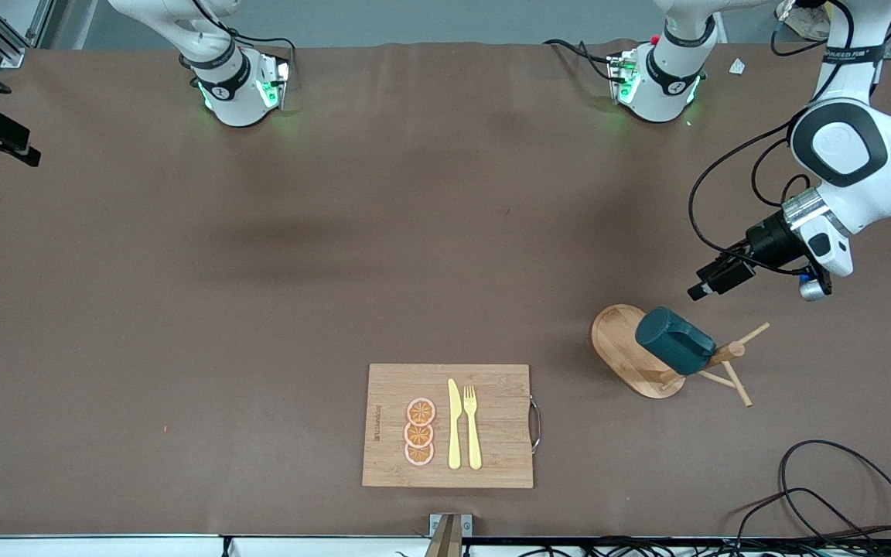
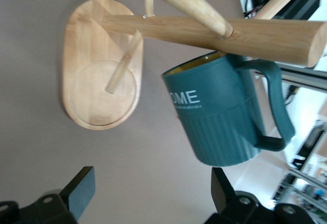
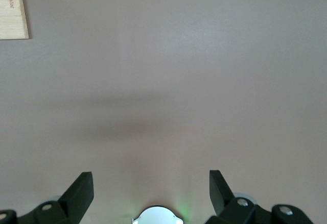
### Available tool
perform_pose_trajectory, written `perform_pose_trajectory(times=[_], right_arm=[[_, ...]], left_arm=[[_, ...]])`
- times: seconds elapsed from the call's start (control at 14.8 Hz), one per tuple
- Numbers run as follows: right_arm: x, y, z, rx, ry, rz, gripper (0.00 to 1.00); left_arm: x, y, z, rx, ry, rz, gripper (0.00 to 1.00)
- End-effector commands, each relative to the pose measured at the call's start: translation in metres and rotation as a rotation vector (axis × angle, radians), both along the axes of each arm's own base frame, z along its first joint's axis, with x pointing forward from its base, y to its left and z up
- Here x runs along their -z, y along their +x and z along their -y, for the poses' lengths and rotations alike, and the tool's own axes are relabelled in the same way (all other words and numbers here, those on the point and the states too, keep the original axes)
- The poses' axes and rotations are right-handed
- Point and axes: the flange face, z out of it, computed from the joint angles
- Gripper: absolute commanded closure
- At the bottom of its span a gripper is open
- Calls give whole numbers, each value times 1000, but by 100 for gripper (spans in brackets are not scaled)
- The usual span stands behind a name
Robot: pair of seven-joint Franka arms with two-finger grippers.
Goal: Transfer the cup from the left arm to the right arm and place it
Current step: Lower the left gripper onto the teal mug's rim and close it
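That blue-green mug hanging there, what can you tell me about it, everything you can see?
The cup is a dark teal mug with a ribbed lower body, a smooth upper band bearing white letters, a mustard-yellow inside and a loop handle. It looks like glazed ceramic, though that is a guess. It hangs tilted with its mouth over a peg of the wooden mug rack, off the table, toward the left arm's end. Only the peg touches it; the left gripper hovers close, open and apart.

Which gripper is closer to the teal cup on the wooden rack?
The left. The left gripper hangs open just above the cup, which hangs on the wooden rack. The right gripper, also open, waits over bare table toward the right arm's end.
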Motion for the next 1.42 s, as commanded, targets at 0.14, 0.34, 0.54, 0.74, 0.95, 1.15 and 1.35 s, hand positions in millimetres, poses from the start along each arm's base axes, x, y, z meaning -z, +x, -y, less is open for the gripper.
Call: perform_pose_trajectory(times=[0.14,0.34,0.54,0.74,0.95,1.15,1.35], right_arm=[[-5,-9,-3,-12,14,19,0],[-6,-8,-3,-13,13,25,0],[-6,-8,-2,-12,13,26,0],[-6,-9,0,-8,11,20,0],[-7,-9,0,-8,11,22,0],[-6,-9,-3,-14,10,20,0],[-6,-9,-2,-11,11,20,0]], left_arm=[[22,1,2,-40,-91,50,0],[27,3,1,-57,-108,45,0],[25,5,-1,-79,-128,52,0],[25,10,-1,-100,-150,55,0],[25,17,-1,-102,-154,60,0],[32,24,0,-105,-160,49,0],[29,28,0,-109,-165,51,0]])
